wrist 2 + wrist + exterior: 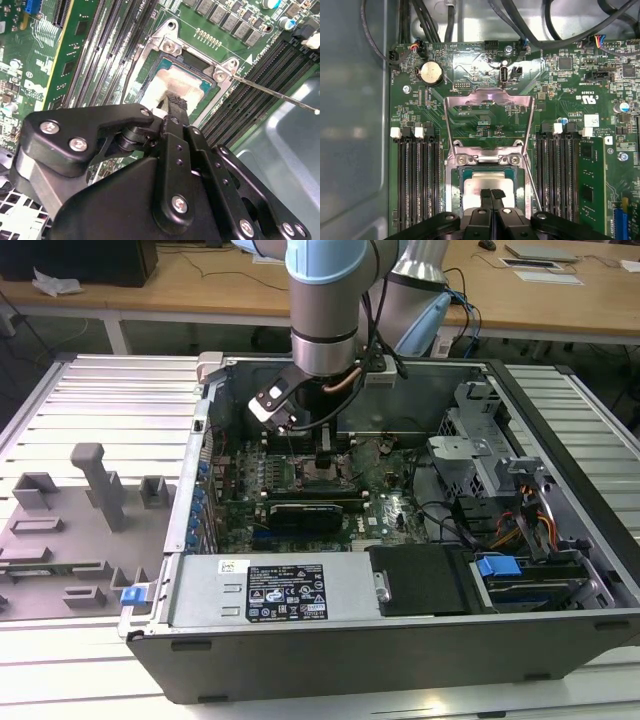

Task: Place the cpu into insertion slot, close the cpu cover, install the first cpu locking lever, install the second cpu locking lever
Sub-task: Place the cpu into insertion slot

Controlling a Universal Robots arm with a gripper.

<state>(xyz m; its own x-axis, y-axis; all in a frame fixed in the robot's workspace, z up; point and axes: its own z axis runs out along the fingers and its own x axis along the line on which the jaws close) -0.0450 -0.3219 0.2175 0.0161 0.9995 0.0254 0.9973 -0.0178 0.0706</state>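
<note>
- Ribbed metal worktop [110,390], pale grey. An open computer case [400,650] lies flat on it, its inside facing up.
- On the worktop, at the exterior view's left of the case: a grey fixture plate [60,540] carrying upright grey blocks.
- Behind the rig, a wooden worktop [200,285] runs across the room, with papers and flat items on it.
- The arm [325,300] comes straight down into the case over the green motherboard [390,505].
- Claw [491,192]: in both wrist views its two black fingers are pressed together with no gap between them. The tips [172,102] sit on or just above the cpu; I cannot tell whether they touch it.
- The cpu [475,184], with its silvery-beige top, lies flat inside the insertion slot [462,176]. The slot's dark frame shows around its edges.
- The cpu cover [489,101] is open, swung back away from the slot towards the coin battery [431,74]. Green board shows through its window.
- One thin locking lever [532,187] stands free beside the slot, raised at a slant. It appears as a bright rod in the second wrist view [272,91].
- Long black memory slots [415,180] flank the slot on both sides.
- Black cables [520,25] loop over the board's far edge.
- A labelled silver box [270,590] sits at the near side of the case.
</note>
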